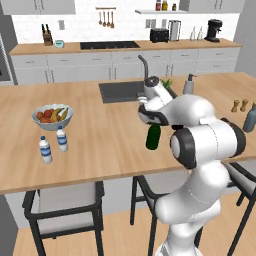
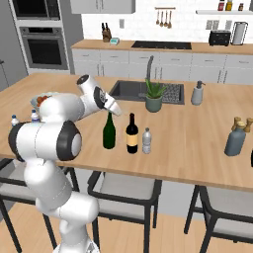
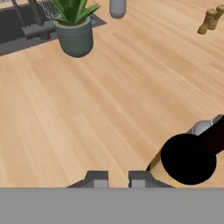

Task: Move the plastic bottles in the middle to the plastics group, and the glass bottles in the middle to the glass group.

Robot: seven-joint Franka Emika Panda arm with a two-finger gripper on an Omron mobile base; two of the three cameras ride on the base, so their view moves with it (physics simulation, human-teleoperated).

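Pretty flat, even light all over, clearly rendered, no visible lamp or hot glare anywhere. Shadows are super faint, just soft smudges under the bottles on the counter (image 2: 197,133). Everything's a bit soft and low-res, edges fuzzy. In the hand view the dark bottle (image 3: 189,158) up close is a featureless black blob. No bending at the edges.

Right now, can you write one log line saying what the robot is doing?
claw: shut on green wine bottle neck | tan-label wine bottle, plain plastic bottle: standing beside it | grey-blue bottle: far right
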